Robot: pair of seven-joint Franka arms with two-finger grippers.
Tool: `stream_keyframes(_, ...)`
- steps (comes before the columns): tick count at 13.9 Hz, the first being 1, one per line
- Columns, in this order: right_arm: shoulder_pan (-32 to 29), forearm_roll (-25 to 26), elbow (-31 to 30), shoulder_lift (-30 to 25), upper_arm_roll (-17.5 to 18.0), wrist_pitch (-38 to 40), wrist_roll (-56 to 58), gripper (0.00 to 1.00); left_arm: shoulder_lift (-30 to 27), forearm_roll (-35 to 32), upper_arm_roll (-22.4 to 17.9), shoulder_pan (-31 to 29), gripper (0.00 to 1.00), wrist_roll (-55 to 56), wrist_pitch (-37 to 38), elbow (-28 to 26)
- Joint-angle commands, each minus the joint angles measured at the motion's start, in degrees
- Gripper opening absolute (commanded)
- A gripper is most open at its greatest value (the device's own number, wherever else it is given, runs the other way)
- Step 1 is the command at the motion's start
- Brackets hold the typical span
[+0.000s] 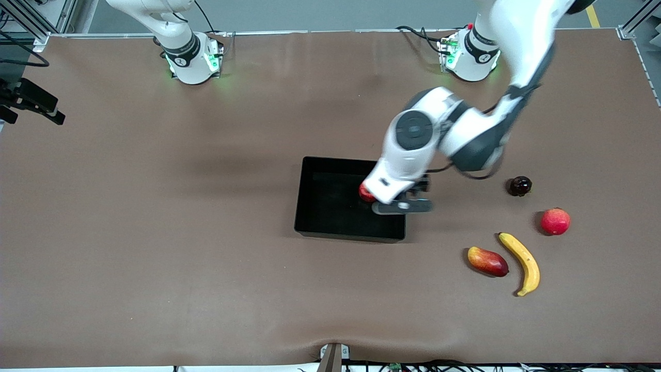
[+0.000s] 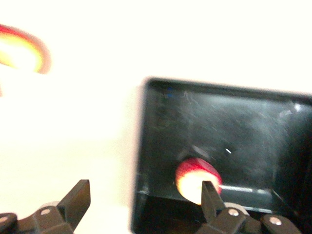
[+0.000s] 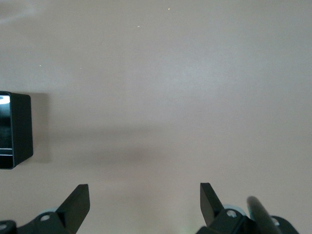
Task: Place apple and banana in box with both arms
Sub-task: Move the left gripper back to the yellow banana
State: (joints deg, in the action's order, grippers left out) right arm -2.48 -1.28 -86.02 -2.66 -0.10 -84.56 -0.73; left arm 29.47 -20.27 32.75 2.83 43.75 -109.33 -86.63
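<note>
The left gripper hangs spread wide over the box's edge; the apple lies inside, just beneath it; the banana lies well off toward the left arm's end, long axis slanting; the right gripper, also wide, waits over bare table.

A brown mat is covering the whole tabletop, lying flat along its edge nearest the front camera. Grey floor is showing above the table's top edge, with a yellow floor stripe running near the corner at the left arm's end. Aluminium frame posts are standing at the upper corners. Even overhead light is casting soft shadows.
</note>
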Motion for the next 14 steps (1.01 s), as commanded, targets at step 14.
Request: stream_keyframes(14,1.0,1.5,0.0,1.0,0.1,-1.0,0.0,1.0,8.5,-2.4,-7.3,-22.9,1.0,-7.0,-12.7,-0.7)
